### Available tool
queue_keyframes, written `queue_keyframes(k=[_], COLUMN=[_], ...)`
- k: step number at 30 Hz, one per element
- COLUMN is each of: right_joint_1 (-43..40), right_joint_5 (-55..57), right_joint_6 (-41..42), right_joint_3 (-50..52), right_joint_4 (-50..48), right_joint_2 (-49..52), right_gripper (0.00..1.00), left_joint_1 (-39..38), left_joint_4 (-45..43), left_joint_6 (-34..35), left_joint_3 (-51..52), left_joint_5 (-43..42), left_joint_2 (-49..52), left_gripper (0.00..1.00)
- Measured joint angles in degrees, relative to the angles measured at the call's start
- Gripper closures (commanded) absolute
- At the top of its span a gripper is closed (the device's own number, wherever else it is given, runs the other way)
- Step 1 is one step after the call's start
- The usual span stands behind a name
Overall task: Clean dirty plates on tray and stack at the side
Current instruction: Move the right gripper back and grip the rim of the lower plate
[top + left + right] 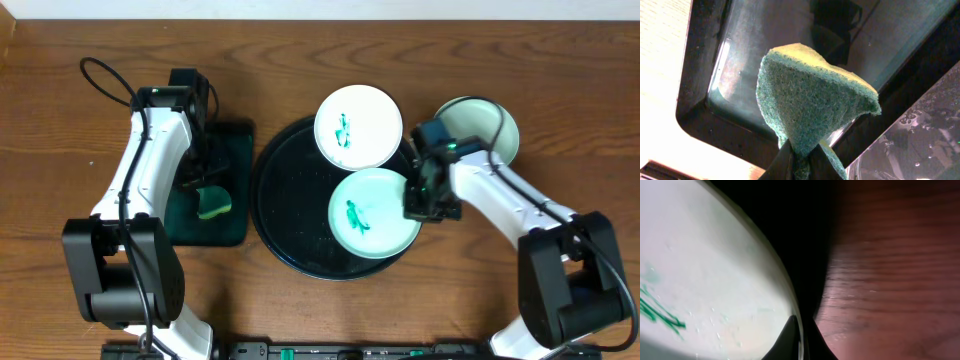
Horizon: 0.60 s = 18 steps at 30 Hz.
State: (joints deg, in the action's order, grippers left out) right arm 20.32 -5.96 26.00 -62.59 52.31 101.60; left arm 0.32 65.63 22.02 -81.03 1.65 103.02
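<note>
Now: Sponge Pinched, Plate Rim Clasped

Overhead, we see a large round black tray [290, 200] holding a small round white plate with green scribble [372, 212]. A second scribbled plate [358, 126] overlaps the tray's far rim, and a plain white plate [490, 125] lies on the wooden table [560, 80] beside it, partly under the right arm [500, 195]. The left gripper [205, 193] hangs over a rectangular dark tray [235, 150]. From the left wrist, its jaws pinch a green sponge [810, 105] tight. From the right wrist, the right gripper [801, 340] has its jaws almost together, clasping the first plate's rim.
</note>
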Motion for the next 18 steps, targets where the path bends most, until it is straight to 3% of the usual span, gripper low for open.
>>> queue_keyframes(k=[9,18], right_joint_1=[12.37,10.19], right_joint_5=[0.17,-4.13], right_joint_6=[-0.83,0.35], right_joint_3=[0.02,0.15], right_joint_4=[-2.95,-10.71], right_joint_2=[0.00,1.99], right_gripper=[0.99,0.99], left_joint_1=[0.00,0.00], left_joint_4=[0.00,-2.27], left_joint_6=[0.00,-1.27], left_joint_3=[0.00,0.00], left_joint_5=[0.00,0.00], left_joint_2=[0.00,0.00], left_gripper=[0.93,0.93])
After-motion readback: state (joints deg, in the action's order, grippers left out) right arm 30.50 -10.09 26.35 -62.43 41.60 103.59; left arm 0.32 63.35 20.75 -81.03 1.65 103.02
